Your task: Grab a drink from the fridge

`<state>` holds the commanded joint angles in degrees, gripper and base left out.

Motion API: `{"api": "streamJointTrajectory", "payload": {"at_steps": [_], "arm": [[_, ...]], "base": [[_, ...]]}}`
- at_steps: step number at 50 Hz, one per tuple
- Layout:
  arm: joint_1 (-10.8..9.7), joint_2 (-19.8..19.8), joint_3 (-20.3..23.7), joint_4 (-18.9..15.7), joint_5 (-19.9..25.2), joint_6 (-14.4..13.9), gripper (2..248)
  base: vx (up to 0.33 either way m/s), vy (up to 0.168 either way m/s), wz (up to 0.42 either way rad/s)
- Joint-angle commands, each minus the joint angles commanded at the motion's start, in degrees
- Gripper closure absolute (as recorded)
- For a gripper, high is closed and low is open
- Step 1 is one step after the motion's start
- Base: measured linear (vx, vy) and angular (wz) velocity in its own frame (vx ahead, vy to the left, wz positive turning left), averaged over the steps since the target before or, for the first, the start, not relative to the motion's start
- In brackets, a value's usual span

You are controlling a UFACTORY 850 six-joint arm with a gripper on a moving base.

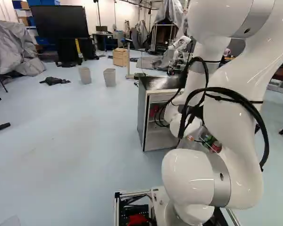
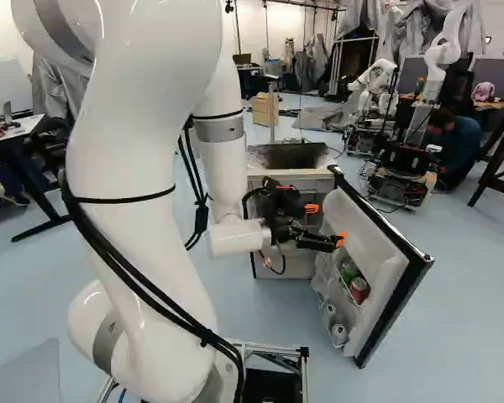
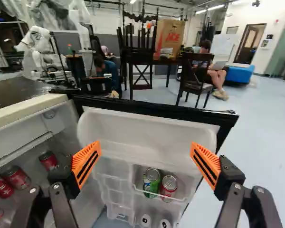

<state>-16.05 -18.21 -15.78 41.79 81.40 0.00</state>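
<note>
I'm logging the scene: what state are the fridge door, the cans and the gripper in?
Fridge door: swung open.
Green can: upright in the door rack.
Red can: upright beside it.
Red cans inside the fridge: ungripped.
Gripper: open, holding nothing.

two gray bins (image 1: 110, 77) on floor, left base view, near black screen (image 1: 58, 21). wooden drawer unit (image 1: 120, 57) behind. wrist view: cardboard box (image 3: 169, 38) on table (image 3: 173, 61), blue couch (image 3: 238, 74); another robot (image 3: 40, 50) across room.
</note>
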Motion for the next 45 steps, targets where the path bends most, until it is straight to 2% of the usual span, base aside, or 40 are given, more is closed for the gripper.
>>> {"api": "streamJointTrajectory", "payload": {"at_steps": [23,45], "arm": [[0.1,0.0,0.1,-13.9,0.0,0.0,3],[0.2,-4.1,-1.1,-27.1,0.0,0.0,3]], "base": [[0.0,0.0,0.0],[0.0,0.0,0.0]]}}
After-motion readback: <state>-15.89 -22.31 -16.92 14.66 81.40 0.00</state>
